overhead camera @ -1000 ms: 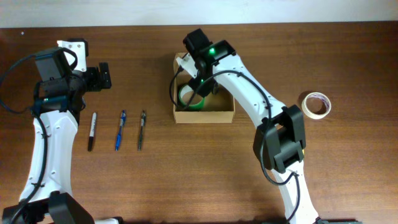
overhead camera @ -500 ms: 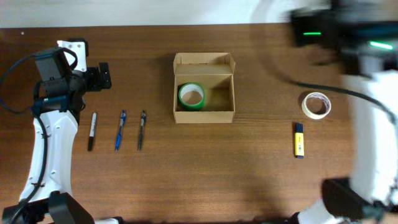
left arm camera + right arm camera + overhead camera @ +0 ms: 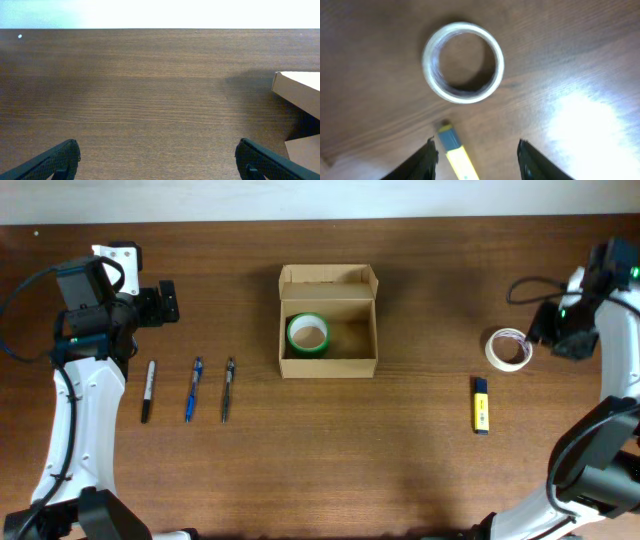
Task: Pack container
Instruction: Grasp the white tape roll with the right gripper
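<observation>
As I read it from here, stage: mid-pack, one item in, five out on the table.
Container: table centre, flap lid open toward the far edge, so drops go in from straight above.
Inside: green tape roll, flat against the left wall; right half free for more.
Right jaws: part open, holding nothing, hanging over the pale tape roll. Looks like a lineup for the next pick. Wrist view is blurry, so I can't call the height above it.
Yellow highlighter: just beside that roll on the near side; could get clipped on a descent.
Left jaws: wide open, empty, facing the far edge, left of the container, well apart from the right arm.
Pens: black marker, blue pen, dark pen in a row by the left arm, likely its share.
</observation>
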